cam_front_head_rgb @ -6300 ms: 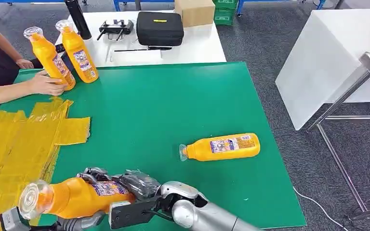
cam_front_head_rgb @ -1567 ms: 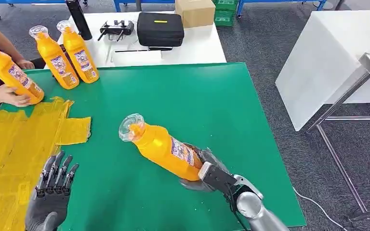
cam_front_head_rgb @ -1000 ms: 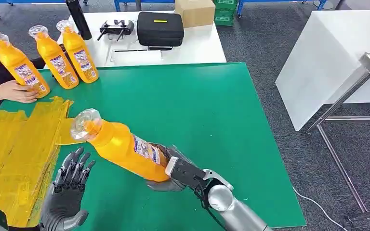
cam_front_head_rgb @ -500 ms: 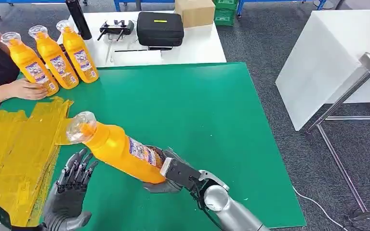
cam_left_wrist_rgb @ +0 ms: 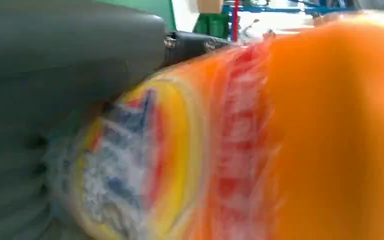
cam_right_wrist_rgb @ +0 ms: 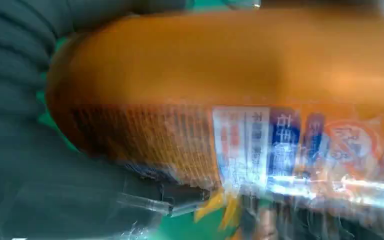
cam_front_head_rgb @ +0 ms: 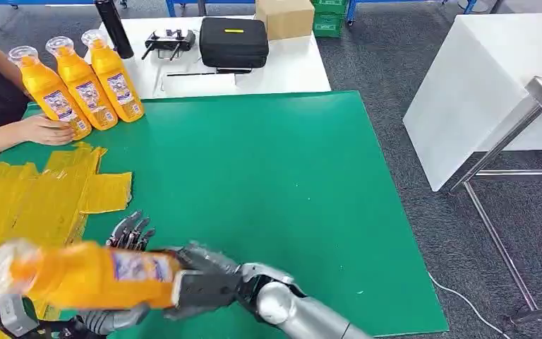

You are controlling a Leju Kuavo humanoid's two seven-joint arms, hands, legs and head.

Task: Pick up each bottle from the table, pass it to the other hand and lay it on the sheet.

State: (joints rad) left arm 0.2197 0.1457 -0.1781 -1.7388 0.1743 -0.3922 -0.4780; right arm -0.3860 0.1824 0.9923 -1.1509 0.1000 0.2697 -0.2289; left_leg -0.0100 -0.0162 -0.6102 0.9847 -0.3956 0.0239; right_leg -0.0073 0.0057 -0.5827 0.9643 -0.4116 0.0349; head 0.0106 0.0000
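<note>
While blurred in the head view, the orange bottle point(cam_front_head_rgb: 85, 277) lies roughly level above the near edge of the green surface point(cam_front_head_rgb: 254, 176), cap end over the yellow sheet point(cam_front_head_rgb: 28, 205), base end toward the right hand point(cam_front_head_rgb: 205, 282). Right hand grasps the base end: dark fingers wrap it in the head view, and the right wrist view shows the bottle point(cam_right_wrist_rgb: 240, 95) pressed against the palm with its printed label up close. Left hand point(cam_front_head_rgb: 123, 244) sits behind and under the bottle's middle, fingertips showing above the far side of the bottle. Left wrist view has the bottle point(cam_left_wrist_rgb: 280, 140) hard against the grey thumb, but blurred; the left hand is open, not grasping it, just touching.

Beyond the sheet, at the surface's far left corner, three more orange bottles point(cam_front_head_rgb: 85, 81) stand upright in a tight row. A person's hand point(cam_front_head_rgb: 46, 131) rests on the leftmost of them. Past that far edge sits a white table point(cam_front_head_rgb: 282, 70) carrying a black case point(cam_front_head_rgb: 233, 41), a cardboard box point(cam_front_head_rgb: 284, 15), a black controller point(cam_front_head_rgb: 169, 41) and a black cylinder point(cam_front_head_rgb: 111, 27).
</note>
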